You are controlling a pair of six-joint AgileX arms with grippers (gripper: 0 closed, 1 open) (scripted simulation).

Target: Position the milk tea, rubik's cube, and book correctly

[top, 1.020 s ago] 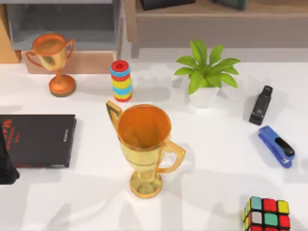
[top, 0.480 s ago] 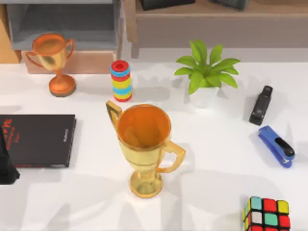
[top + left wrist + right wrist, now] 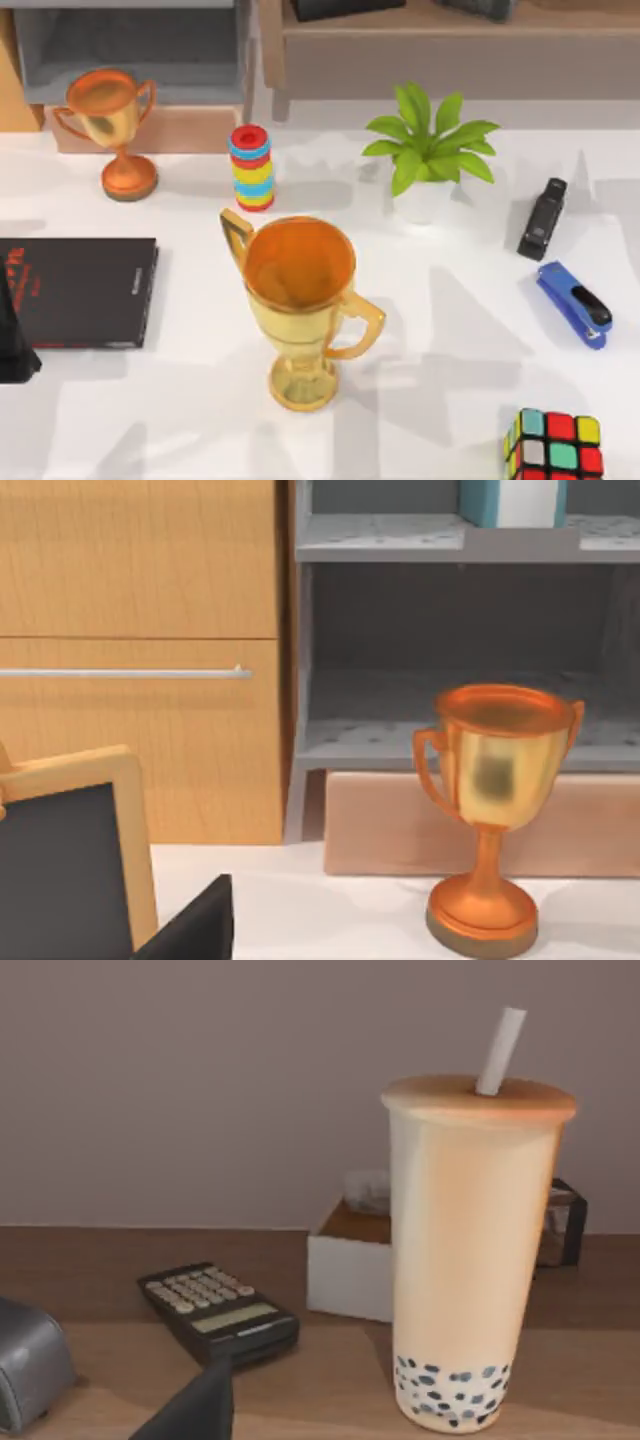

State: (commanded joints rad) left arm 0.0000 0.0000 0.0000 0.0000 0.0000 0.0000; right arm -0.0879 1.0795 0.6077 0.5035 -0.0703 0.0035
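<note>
A white table fills the top view, with a wooden shelf unit along its far edge and a grey open cabinet at the far left.

A black book with red lettering lies flat at the table's left edge. A dark part of the left arm overlaps its near left corner. Whether the left gripper is spread or pressed together cannot be told.

A large gold trophy stands upright at the centre. A potted green plant stands behind it to the right, and a smaller trophy stands at the far left. A stack of coloured rings stands between the small trophy and the plant.

The rubik's cube sits at the near right corner of the table, untouched. A blue stapler and a black stapler lie at the right.

In the left wrist view, the teal book stands on an upper grey shelf, above the small trophy.

In the right wrist view, the milk tea stands upright on a wooden surface, near a calculator and a white box. A dark tip of the right gripper points toward it without touching; its opening cannot be told.

Judging from this, no task item is held yet, and all three placements seem left to do.
</note>
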